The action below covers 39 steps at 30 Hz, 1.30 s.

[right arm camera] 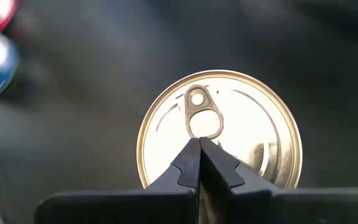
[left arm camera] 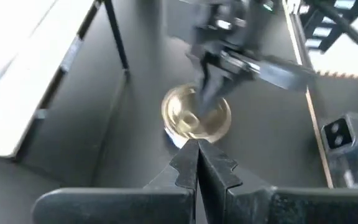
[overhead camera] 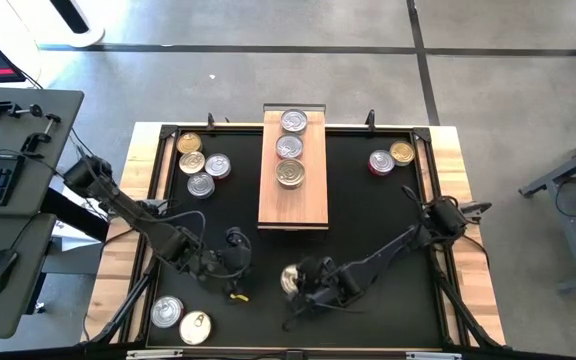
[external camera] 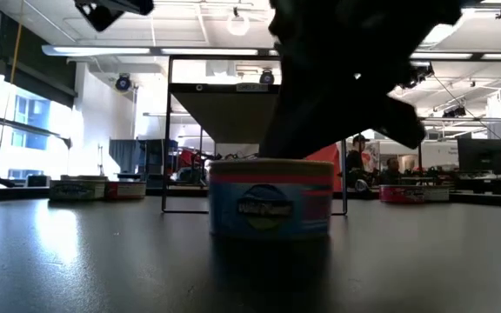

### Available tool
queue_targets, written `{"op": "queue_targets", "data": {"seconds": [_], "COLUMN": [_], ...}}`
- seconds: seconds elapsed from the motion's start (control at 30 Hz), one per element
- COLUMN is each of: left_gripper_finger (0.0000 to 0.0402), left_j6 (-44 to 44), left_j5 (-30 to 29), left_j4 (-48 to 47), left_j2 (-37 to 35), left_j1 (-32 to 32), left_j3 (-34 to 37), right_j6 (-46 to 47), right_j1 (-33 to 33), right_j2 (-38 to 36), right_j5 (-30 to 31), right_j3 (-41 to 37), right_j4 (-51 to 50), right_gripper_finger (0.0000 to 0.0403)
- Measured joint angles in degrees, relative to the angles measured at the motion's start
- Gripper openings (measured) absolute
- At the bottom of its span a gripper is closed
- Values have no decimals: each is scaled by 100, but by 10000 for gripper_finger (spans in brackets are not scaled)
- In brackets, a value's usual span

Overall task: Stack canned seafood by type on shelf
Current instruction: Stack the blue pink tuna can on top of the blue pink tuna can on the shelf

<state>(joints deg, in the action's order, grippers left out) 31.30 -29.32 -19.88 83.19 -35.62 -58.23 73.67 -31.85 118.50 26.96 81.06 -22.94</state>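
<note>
A gold-lidded tin of canned seafood [right arm camera: 219, 127] with a pink and blue side label [external camera: 270, 209] stands on the black mat near the table's front middle [overhead camera: 288, 276]. My right gripper [right arm camera: 199, 142] is shut and slants down over its lid, tips beside the pull tab [right arm camera: 199, 112]. My left gripper [left arm camera: 197, 152] is shut and hangs just left of that tin [left arm camera: 196, 113], pointing at it and clear of it. The light-wood shelf [overhead camera: 293, 205] lies at the far middle with two silver-lidded tins [overhead camera: 290, 147] and, nearest, a gold-lidded one in a row on it. My right gripper's shut fingertips [left arm camera: 209, 99] come from above, slanting down from the table's right, and end at the tin's lid just beside the pull tab's ring [right arm camera: 204, 127]. Whether they touch the lid, I cannot tell. The tin stands flat on the mat.
Several tins [overhead camera: 200, 165] sit at the far left of the mat, two [overhead camera: 390, 157] at the far right, and two [overhead camera: 180, 318] at the near left corner. A thin black frame [overhead camera: 423, 160] runs round the mat. People and desks show beyond the table.
</note>
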Motion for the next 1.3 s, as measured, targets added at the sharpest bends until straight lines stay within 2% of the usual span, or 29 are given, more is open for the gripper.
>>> {"op": "queue_targets", "data": {"seconds": [0.23, 0.33, 0.5, 0.63, 0.7, 0.8, 0.9, 1.0, 1.3], "left_gripper_finger": [0, 0, 0, 0, 0, 0, 0, 0, 0], "left_j6": [445, 438, 653, 568, 637, 799, 812, 808, 753], "left_j5": [21, 187, 175, 286, 454, 823, 1047, 1082, 1075], "left_j4": [1763, 2016, 1997, 1919, 2056, 2358, 2596, 2900, 2931], "left_j2": [929, 1293, 1330, 1597, 1880, 2287, 2597, 2739, 2829], "left_j1": [-211, -289, -356, -336, -253, -107, 1, 49, 200], "left_j3": [314, 314, 313, 311, 314, 314, 280, 228, 235], "right_j6": [-451, -829, -1210, -868, -671, -462, -254, -158, -207], "right_j1": [-250, -266, -482, -682, -693, -661, -559, -439, -226], "right_j2": [26, -38, -492, -655, -662, -662, -660, -659, -599], "right_j5": [-61, -54, -68, -221, -435, -695, -609, -673, -1093], "right_j3": [28, 273, 575, 575, 507, 184, -81, -317, -733], "right_j4": [435, 282, -663, -1805, -2013, -1675, -1335, -1102, -249], "right_gripper_finger": [0, 0, 0, 0, 0, 0, 0, 0, 0]}}
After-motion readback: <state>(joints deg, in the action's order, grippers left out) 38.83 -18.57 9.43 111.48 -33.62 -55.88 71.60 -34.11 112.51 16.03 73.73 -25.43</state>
